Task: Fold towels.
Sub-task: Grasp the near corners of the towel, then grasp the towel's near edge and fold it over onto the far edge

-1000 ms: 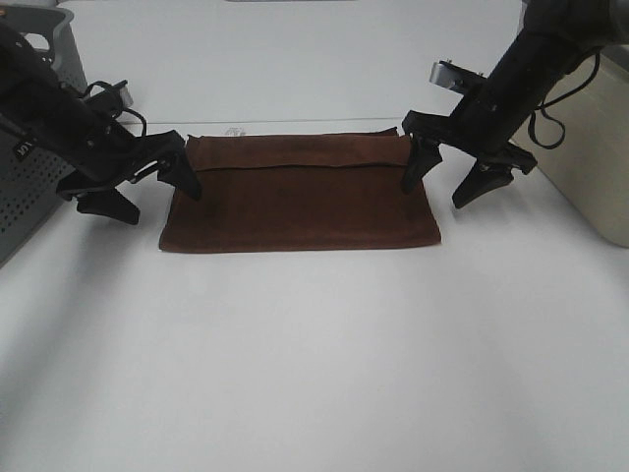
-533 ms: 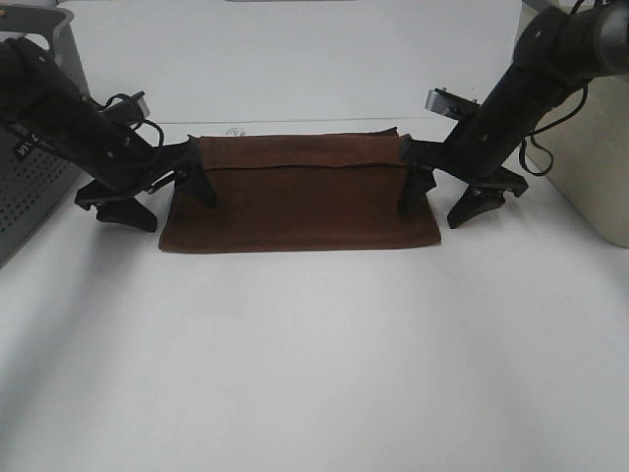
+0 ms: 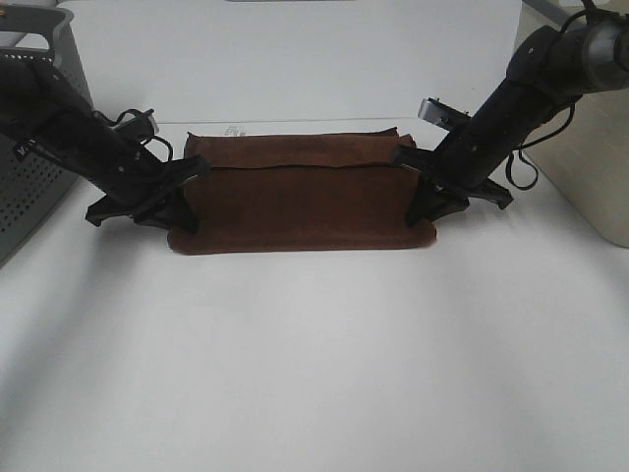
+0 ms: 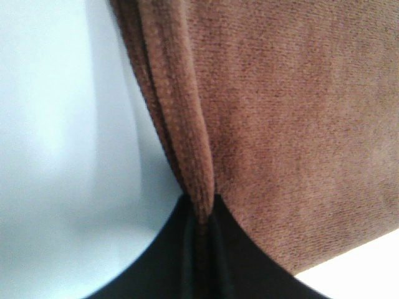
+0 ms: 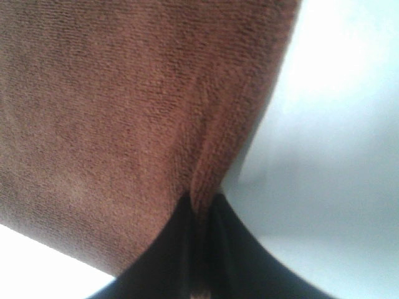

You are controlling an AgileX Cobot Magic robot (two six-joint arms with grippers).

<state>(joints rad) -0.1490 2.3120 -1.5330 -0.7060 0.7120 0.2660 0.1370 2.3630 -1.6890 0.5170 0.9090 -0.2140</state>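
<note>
Pinching both ends of the folded dark reddish-brown terry towel [image 3: 305, 202] on the white table [image 3: 314, 354].
High view: left gripper [image 3: 180, 208] and right gripper [image 3: 426, 205] at its short edges, grey perforated basket [image 3: 29, 187] far left. Wrist views: both jaws closed tight on the hem.

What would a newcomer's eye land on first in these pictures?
A dark reddish-brown towel lies folded at the middle of the white table. The left gripper and right gripper each pinch one short end of it, fingers shut on the edge.
</note>
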